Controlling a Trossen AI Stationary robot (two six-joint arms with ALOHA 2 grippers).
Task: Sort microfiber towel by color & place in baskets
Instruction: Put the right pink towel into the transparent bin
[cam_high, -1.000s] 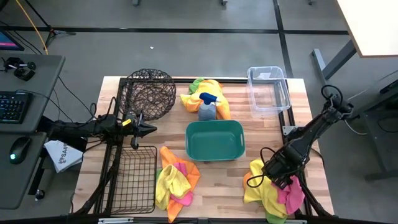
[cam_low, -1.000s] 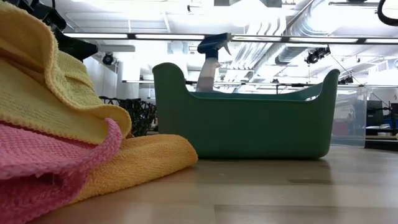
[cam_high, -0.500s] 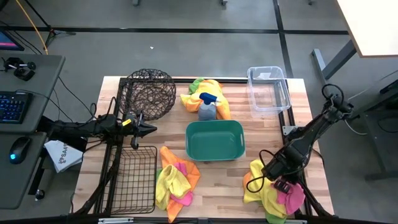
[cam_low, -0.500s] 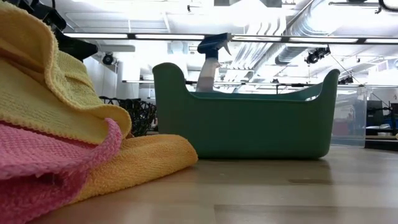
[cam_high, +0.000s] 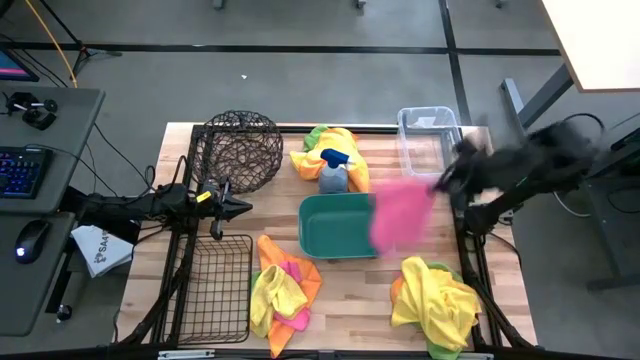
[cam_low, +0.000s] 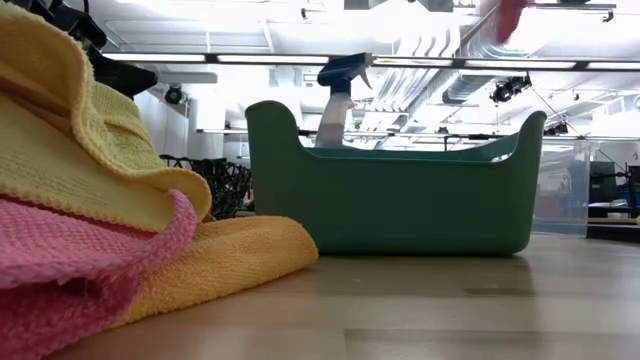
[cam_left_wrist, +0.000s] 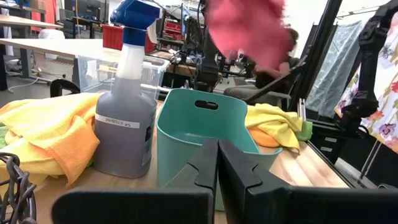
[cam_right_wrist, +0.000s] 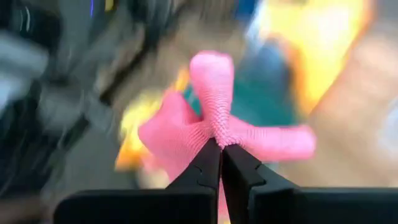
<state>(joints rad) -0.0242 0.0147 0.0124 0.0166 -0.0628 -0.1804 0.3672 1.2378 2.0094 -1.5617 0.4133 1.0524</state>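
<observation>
My right gripper (cam_high: 440, 186) is in the air above the table's right half, shut on a pink microfiber towel (cam_high: 400, 215) that hangs over the right end of the teal tub (cam_high: 335, 228). In the left wrist view this pink towel (cam_left_wrist: 245, 31) floats high above the tub (cam_left_wrist: 199, 134). My left gripper (cam_high: 236, 208) is shut and holds nothing, level above the table between the round wire basket (cam_high: 240, 150) and the rectangular black wire basket (cam_high: 215, 290). The clear bin (cam_high: 432, 140) stands at the far right. My right gripper pinches a bunched fold of the pink towel (cam_right_wrist: 217, 134) between its two fingertips (cam_right_wrist: 208, 163). The cloth spreads out in lobes beyond the pinch. In the high view the towel's lower part (cam_high: 388, 235) hangs slack, lifted clear of the table and the tub.
A pile of yellow, orange and green towels (cam_high: 435, 300) lies near the right front corner. Another pile of yellow, orange and pink towels (cam_high: 282, 290) lies at the front middle. A third pile (cam_high: 340, 145) lies at the far middle beside a blue-grey spray bottle (cam_high: 333, 172).
My right gripper has taken hold of the pink towel on the right front pile. It then rose fast and swung toward the far edge and the teal tub. The pink towel has been lifted clear of the pile and now hangs in the air.
</observation>
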